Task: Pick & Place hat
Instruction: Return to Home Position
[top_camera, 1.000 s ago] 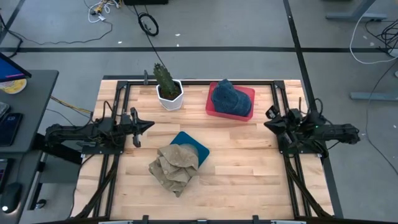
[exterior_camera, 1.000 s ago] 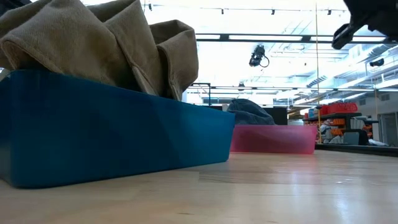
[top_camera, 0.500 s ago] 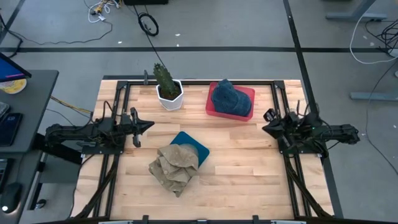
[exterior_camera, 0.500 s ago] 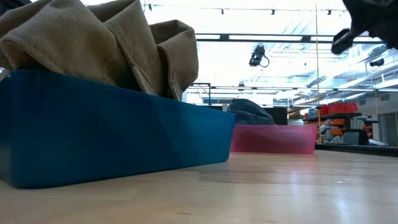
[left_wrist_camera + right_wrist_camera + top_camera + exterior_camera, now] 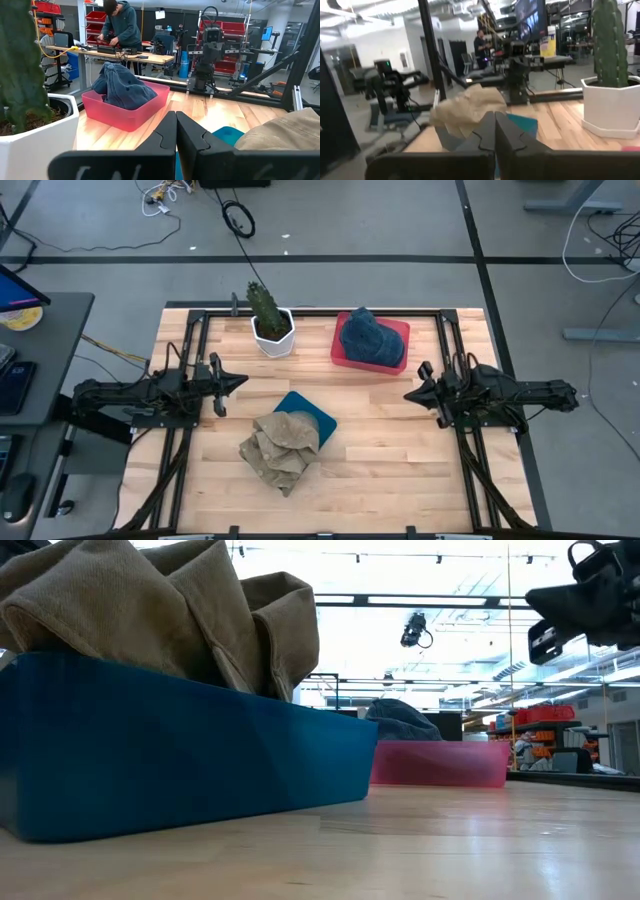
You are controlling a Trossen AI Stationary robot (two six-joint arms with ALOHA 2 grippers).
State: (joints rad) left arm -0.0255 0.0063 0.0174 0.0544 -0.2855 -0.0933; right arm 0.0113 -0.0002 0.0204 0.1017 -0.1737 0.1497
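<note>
The brown caps (image 5: 280,448) are in! They sit heaped in the blue bin (image 5: 320,420), just toward seven o'clock of the worktop's (image 5: 390,470) centre. In the low view the heap rises well above the rim. From above it hides all but the bin's one o'clock corner, with cloth hanging out past the seven o'clock side.

The left arm (image 5: 140,392) lies at nine o'clock, left jaws pressed shut on nothing, tips aimed toward three o'clock. The right arm (image 5: 520,393) lies at three o'clock, right jaws likewise closed and empty, tips aimed toward nine o'clock and held clear above the wood. Neither arm touches the bin or the caps.

At one o'clock a pink bin (image 5: 398,330) holds a dark blue cap (image 5: 368,340), and at eleven o'clock a cactus (image 5: 264,302) stands in its white pot (image 5: 273,338).

My read is that the placing looks finished and only the parking remains, so the dangers are small but real. The pile is the weak spot: it is overfull and leaning out, so a knock to the worktop or a brush from an arm could tip a cap onto the wood and undo the job. The right jaws also sit near the pink bin's five o'clock corner, and a wide swing on the way home could nudge it.
</note>
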